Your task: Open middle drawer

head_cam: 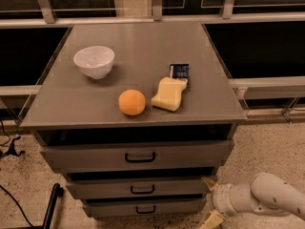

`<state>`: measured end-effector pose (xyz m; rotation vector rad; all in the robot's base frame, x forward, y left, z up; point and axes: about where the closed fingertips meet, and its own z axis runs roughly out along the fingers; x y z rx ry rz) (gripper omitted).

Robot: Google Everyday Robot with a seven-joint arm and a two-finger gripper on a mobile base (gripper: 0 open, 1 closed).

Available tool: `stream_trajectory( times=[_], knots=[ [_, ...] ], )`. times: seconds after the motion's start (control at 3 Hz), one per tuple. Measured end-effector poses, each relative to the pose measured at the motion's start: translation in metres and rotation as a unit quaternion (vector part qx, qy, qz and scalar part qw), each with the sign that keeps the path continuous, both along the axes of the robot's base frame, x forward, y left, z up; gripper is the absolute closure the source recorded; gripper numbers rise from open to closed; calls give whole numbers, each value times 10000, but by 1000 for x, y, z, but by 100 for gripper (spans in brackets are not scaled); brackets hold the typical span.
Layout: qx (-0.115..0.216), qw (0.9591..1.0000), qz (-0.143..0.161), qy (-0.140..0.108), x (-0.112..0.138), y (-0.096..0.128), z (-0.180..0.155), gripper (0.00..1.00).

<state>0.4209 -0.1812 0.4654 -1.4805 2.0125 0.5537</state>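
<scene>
The grey cabinet has three drawer fronts stacked below its top. The middle drawer (105,189) is a flat grey front with a small black bar handle (142,189), and it is shut. My gripper (210,202) is at the cabinet's lower right corner, just right of the middle and bottom drawers. Its two pale fingertips (208,181) are spread apart, one above the other, and hold nothing. The white arm (267,199) comes in from the right edge.
The top drawer (86,156) and bottom drawer (109,208) are also shut. On the cabinet top (143,46) stand a white bowl (94,61), an orange (132,102), a yellow sponge (168,94) and a dark packet (179,71). A black leg (50,209) stands at the lower left.
</scene>
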Motion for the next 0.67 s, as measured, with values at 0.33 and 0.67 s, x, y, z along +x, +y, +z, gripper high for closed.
stream_trajectory(
  times=[0.33, 0.67],
  knots=[
    [109, 9998, 112, -99, 6, 12, 1, 0],
    [124, 9994, 249, -195, 13, 24, 2, 0]
  ],
)
